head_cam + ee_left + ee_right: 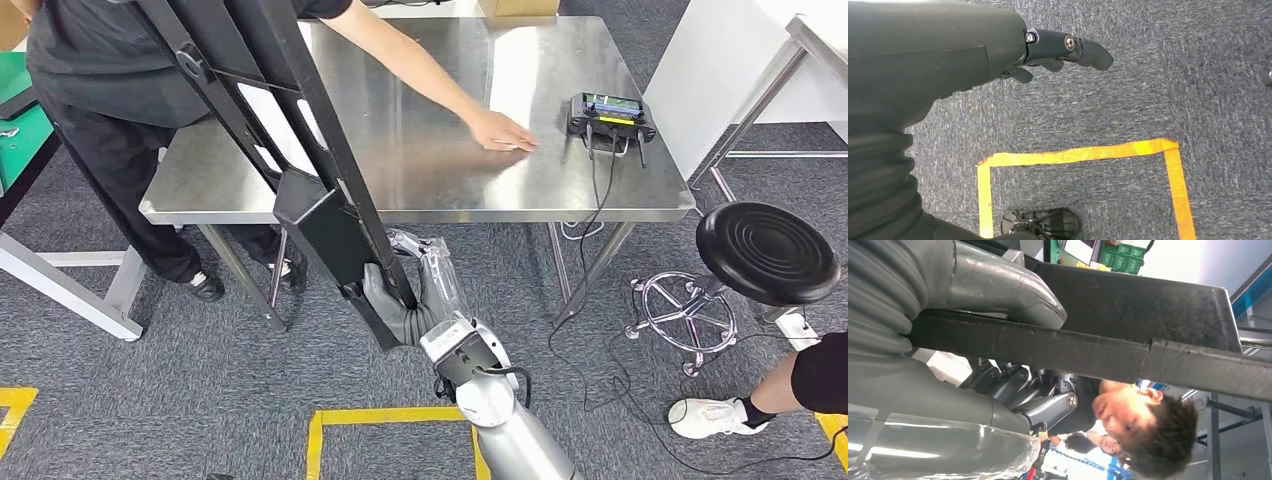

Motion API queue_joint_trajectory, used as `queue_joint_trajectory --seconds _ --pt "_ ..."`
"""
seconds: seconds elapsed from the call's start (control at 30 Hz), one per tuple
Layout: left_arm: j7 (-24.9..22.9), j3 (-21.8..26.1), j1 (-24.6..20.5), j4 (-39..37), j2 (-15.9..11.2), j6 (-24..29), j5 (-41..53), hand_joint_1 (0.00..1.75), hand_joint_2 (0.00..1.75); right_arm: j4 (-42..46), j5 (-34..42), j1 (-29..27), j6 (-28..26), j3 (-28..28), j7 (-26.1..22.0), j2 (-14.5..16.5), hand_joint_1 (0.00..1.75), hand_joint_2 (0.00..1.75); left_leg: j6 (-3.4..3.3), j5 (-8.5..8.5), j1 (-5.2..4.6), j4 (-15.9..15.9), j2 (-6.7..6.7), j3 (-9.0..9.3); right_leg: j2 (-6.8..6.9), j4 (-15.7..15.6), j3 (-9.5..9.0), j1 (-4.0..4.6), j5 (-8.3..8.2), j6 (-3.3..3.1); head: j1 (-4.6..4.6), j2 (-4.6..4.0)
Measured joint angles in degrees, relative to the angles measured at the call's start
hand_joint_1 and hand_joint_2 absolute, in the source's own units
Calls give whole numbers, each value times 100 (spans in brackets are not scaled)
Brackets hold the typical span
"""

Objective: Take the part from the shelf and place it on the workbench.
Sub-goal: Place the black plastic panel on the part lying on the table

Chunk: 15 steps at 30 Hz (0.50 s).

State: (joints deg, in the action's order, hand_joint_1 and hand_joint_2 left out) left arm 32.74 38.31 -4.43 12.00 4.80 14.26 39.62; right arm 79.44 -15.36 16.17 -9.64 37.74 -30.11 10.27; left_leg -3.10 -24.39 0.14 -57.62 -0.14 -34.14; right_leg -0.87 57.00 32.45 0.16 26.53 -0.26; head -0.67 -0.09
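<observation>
The part is a long black metal frame (pixel 310 215) with a boxy lower end. It slants up and to the left, and its upper length passes above the far left corner of the steel workbench (pixel 420 180). My right hand (pixel 400 300) grips the part near its lower end, in front of the workbench's near edge. In the right wrist view the thumb (pixel 998 285) lies over one black bar of the part (pixel 1073 347) and the fingers (pixel 1048 410) curl under it. My left hand (pixel 973 55) hangs above the carpet, holding nothing, fingers (pixel 1083 50) loosely extended.
A person in black stands at the workbench's left side with a hand (pixel 503 132) flat on the top. A black controller (pixel 608 115) lies at the bench's right end, its cable trailing down. A black stool (pixel 766 250) and another person's shoe (pixel 715 415) are at the right. Yellow floor tape (pixel 390 415) marks the carpet.
</observation>
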Motion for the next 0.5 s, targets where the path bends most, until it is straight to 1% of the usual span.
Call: queue_joint_trajectory --seconds 0.03,0.07,0.1,0.13,0.17,0.2,0.23,0.27,0.3,0.33,0.37,0.4,0.43,0.47,0.5 --pt "-8 0 -6 0 5 3 1 0 175 12 -4 17 0 -8 -2 1 175 175 -36 34 17 90 6 64 9 115 52 11 58 10 5 0" --pt "-16 0 -18 0 11 4 2 0 175 21 -8 36 0 -16 -4 -2 175 175 -61 61 36 170 11 125 18 359 176 13 160 10 12 0" --pt "-25 1 -30 0 15 7 2 0 175 22 -19 54 -1 -23 -3 -12 175 175 -76 67 38 203 14 153 25 716 361 -10 293 3 19 0" --pt "-32 1 -41 0 17 8 1 0 175 21 -39 64 -8 -27 10 -24 175 175 -83 63 39 208 12 159 25 1114 590 -29 424 6 21 0" --pt "-36 1 -47 0 19 9 0 0 175 19 -66 64 -20 -29 29 -38 175 175 -75 50 39 207 7 161 26 1434 797 -50 503 29 22 0" --pt "-37 1 -48 0 22 10 -1 0 175 16 -107 61 -42 -30 55 -52 175 175 -61 36 41 205 0 166 29 1571 917 -75 495 75 22 0" --pt "-36 1 -47 0 26 11 -2 0 175 13 -153 63 -71 -30 83 -63 175 175 -41 18 45 200 -9 177 36 1488 926 -103 396 139 23 0" --pt "-34 1 -46 0 28 11 -2 0 175 13 -213 73 -108 -29 107 -69 175 175 -12 -4 51 192 -17 195 47 1180 814 -132 221 211 25 0" --pt "-31 1 -46 0 32 12 -3 0 175 13 -286 89 -151 -27 134 -72 175 175 26 -34 54 178 -24 215 67 754 631 -162 23 275 25 0" --pt "-26 1 -47 0 34 12 -5 0 175 13 -379 111 -203 -25 167 -69 175 175 69 -77 41 143 -29 224 83 366 445 -177 -133 305 29 0" --pt "-20 2 -48 0 34 13 -7 0 175 14 -493 136 -267 -24 209 -66 175 175 110 -118 30 112 -31 227 92 92 305 -189 -231 295 25 0" --pt "-15 2 -48 0 34 13 -9 0 175 14 -619 163 -335 -24 265 -62 175 175 144 -152 25 86 -30 227 94 -39 232 -185 -266 259 20 0" --pt "-10 3 -48 0 33 14 -11 0 175 16 -751 195 -404 -25 331 -59 175 175 174 -176 27 69 -27 225 86 -61 211 -170 -263 209 16 0" --pt "-4 3 -48 1 32 14 -12 0 175 22 -885 232 -466 -26 410 -56 175 175 200 -191 50 70 -23 233 78 -61 205 -175 -258 157 10 0" --pt "2 3 -49 1 29 14 -13 0 175 35 -1014 276 -518 -27 496 -51 175 175 228 -219 74 43 -19 235 69 -66 189 -180 -252 122 9 0"
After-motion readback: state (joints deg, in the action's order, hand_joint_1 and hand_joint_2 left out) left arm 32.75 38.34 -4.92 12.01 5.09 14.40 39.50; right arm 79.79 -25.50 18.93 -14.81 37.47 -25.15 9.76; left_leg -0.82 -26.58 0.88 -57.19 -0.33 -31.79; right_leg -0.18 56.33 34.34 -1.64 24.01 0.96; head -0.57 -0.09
